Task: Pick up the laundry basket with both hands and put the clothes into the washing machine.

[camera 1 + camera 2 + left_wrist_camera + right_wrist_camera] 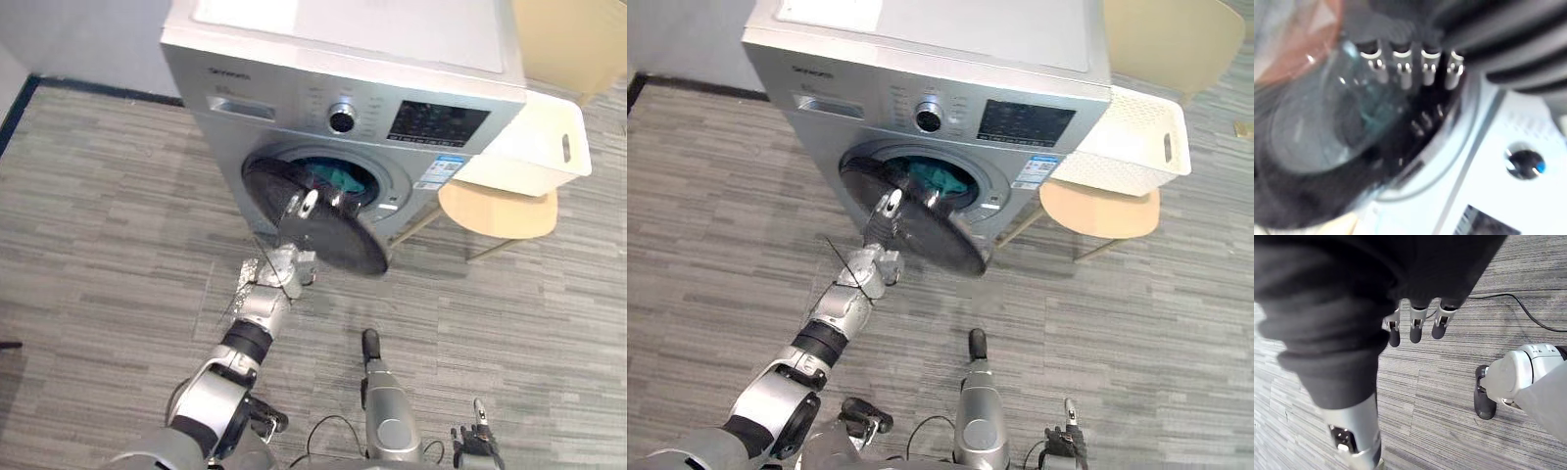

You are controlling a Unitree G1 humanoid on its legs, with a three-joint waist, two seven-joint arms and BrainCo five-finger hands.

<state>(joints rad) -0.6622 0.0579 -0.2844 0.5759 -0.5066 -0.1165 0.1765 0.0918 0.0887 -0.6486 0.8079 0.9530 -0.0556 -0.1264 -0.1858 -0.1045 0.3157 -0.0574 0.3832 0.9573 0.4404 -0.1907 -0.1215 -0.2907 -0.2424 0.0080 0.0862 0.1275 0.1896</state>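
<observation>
Clothes (336, 176) of a teal colour lie bunched inside the drum of the washing machine (392, 59), seen through its round opening. The door (328, 233) hangs open, swung out and down toward the robot. The left hand (292, 262) is at that door's outer rim, and its fingers (1400, 68) are straight and lie in a row against the glass; they curl round nothing, so the hand reads as wide and pressing, not gripping.

The laundry basket (539, 147), white with a slot handle in its end wall, sits on a pale wooden stool (500, 213) just beside the machine, on the robot's right. What shows of its inside looks bare. Neither hand touches it.

The right hand (1416, 329) hangs low, well apart from both machine and basket, above the grey striped floor (118, 215), with its fingers loose and holding nothing.

Judging by this, most of the task looks done: the basket is set aside and at least one garment is in the drum. Whether more clothes remain deep in the basket cannot be told. What seems left is to swing the door shut, which the left hand is well placed to do.
</observation>
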